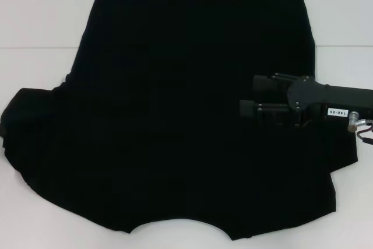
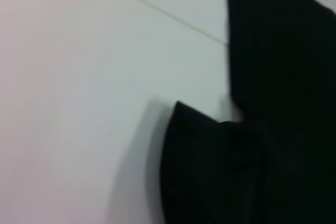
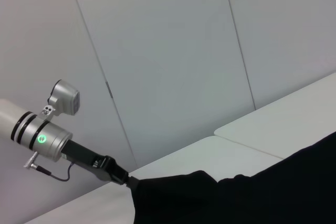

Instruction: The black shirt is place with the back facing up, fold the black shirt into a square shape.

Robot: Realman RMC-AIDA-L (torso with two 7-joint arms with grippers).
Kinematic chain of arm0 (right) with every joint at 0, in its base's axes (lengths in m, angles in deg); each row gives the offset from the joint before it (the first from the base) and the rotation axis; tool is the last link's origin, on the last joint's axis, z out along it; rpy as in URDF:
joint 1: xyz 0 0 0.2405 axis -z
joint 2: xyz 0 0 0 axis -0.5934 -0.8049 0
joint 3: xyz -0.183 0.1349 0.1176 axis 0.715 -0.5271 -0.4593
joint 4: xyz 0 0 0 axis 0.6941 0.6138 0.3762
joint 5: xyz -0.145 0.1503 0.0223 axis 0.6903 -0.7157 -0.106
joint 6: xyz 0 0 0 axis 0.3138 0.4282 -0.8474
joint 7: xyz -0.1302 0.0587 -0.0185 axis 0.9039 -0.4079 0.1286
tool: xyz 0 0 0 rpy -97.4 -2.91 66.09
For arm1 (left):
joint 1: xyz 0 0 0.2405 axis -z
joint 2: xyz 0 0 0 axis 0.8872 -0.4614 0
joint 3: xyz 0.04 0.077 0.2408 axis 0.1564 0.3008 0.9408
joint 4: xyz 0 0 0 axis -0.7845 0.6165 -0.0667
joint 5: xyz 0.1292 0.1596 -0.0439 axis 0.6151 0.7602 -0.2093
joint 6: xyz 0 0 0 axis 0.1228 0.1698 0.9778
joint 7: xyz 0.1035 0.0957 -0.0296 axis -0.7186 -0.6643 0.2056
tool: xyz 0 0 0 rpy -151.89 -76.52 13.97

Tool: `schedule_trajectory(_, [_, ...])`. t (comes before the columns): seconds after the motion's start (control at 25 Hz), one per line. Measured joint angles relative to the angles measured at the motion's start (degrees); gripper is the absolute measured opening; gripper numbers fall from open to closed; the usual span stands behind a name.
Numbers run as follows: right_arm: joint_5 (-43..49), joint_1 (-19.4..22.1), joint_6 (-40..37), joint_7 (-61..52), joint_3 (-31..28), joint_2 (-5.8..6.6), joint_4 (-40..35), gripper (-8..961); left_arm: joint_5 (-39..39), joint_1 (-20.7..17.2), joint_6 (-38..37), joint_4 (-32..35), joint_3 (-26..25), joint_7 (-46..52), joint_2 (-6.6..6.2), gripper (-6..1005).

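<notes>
One gripper shows in the head view: the right gripper (image 1: 247, 95) reaches in from the right, hovering over the right part of the black shirt (image 1: 169, 115), its two fingers (image 1: 263, 81) spread apart with nothing between them. The shirt lies spread across the white desk (image 1: 41, 21), plain side up, one sleeve bulging toward the left edge and the other near the lower right; the right sleeve is already folded in and the left one is being folded, so the work looks to be under way. The left wrist view shows only a sleeve of the shirt (image 2: 220, 166) lying on the desk (image 2: 79, 103), seen from near by; the left gripper's own fingers are out of sight there, but they are closed. In the right wrist view the left arm (image 3: 47, 135) reaches down to the shirt's edge (image 3: 173, 198). To fold well, each gripper should probably pinch a single edge cleanly and carry the cloth over low and even, so the crease runs straight.
</notes>
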Motion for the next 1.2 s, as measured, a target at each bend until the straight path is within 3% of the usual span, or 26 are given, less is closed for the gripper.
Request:
schedule_trajectory(0.48, [0.0,1.04,-0.26,0.41,0.01,-0.01,0.05,915,-4.34,4.63,0.24,-4.67,1.14,-5.32,0.0,12])
schedule_trajectory(0.76, [0.0,1.37,-0.58,0.45,0.01,0.09,0.09,917,-12.74,6.52,-4.17,-6.56,13.03,-12.22,2.9,13])
schedule_trajectory(0.96, [0.0,1.37,-0.61,0.43,0.01,0.32,0.09,916,-13.04,7.39,-5.38,-6.73,21.34,-13.02,3.95,14])
schedule_trajectory(1.04, [0.0,1.29,-0.62,0.35,0.01,0.4,0.05,916,-13.09,7.52,-6.27,-6.04,22.31,-14.17,4.59,14])
schedule_trajectory(1.2, [0.0,1.02,-0.71,0.26,0.01,0.5,-0.29,915,-13.76,7.11,-6.78,-5.12,22.18,-15.51,5.33,170])
